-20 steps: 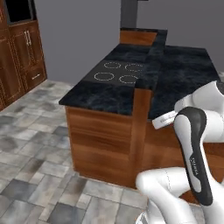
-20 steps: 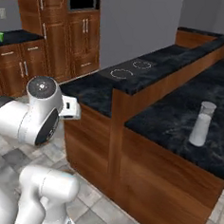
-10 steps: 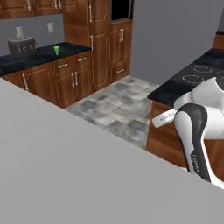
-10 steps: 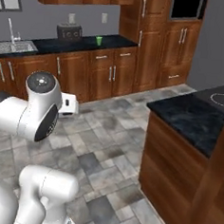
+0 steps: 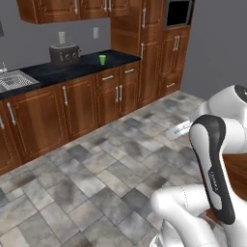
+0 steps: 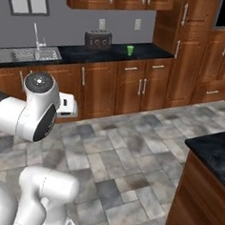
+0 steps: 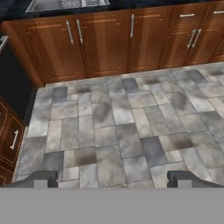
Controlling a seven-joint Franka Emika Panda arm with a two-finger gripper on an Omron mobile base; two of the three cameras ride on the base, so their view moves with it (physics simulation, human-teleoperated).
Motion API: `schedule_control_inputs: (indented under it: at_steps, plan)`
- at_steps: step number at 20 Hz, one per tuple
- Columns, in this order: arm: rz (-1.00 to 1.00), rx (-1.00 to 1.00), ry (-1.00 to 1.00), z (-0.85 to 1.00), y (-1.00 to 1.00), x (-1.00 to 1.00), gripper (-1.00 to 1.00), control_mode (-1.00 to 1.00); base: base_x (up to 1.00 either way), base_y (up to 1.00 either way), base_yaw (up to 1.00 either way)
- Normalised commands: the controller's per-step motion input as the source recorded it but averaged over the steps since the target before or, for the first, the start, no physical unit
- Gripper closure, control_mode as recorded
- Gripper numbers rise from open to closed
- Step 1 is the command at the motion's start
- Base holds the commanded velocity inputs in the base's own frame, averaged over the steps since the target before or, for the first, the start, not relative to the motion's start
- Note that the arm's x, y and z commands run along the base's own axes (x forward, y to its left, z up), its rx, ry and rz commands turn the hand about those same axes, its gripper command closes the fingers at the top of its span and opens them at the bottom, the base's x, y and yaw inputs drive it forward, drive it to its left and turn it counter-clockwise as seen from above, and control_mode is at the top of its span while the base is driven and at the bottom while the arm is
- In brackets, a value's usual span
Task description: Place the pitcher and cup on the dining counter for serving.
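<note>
Cup [image 5: 102, 59] sits on the far worktop [image 5: 72, 67] beside the toaster [image 5: 64, 53], well apart from our arm in the left base view. Right base view agrees: cup just beside the toaster, near the counter edge. Hand view: gripper [image 7: 112, 178] spread wide, holding nothing, over bare floor tiles [image 7: 118, 127]. We should probably drive close first, then reach squarely at the cup's middle.

Reddish-brown polished wood cabinets [image 6: 135, 87] with slim metal handles, black marbled stone tabletop [image 5: 82, 65] with faint sheen, brushed metal sink [image 6: 28, 55], matt grey mottled stone floor tiles [image 7: 122, 118], smooth bright green plastic-looking cup [image 5: 102, 59], dull metal toaster [image 6: 98, 38]
</note>
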Motion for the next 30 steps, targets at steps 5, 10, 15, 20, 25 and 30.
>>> schedule_control_inputs:
  at_steps: [5,10,15,20,25,30]
  plan:
    - [0.0,0.0,0.0,0.0,0.0,0.0,-1.0,1.0,1.0,0.0,0.06]
    - [0.0,0.0,0.0,0.0,0.0,0.0,-1.0,1.0,1.0,0.0,0.01]
    - [0.0,0.0,0.0,0.0,0.0,0.0,-1.0,1.0,1.0,0.0,0.01]
    - [0.0,0.0,0.0,0.0,0.0,0.0,-1.0,1.0,1.0,-0.01,0.02]
    - [0.0,0.0,0.0,0.0,0.0,0.0,-1.0,1.0,1.0,-0.07,0.04]
    - [0.0,0.0,0.0,0.0,0.0,0.0,-1.0,1.0,1.0,-0.27,0.08]
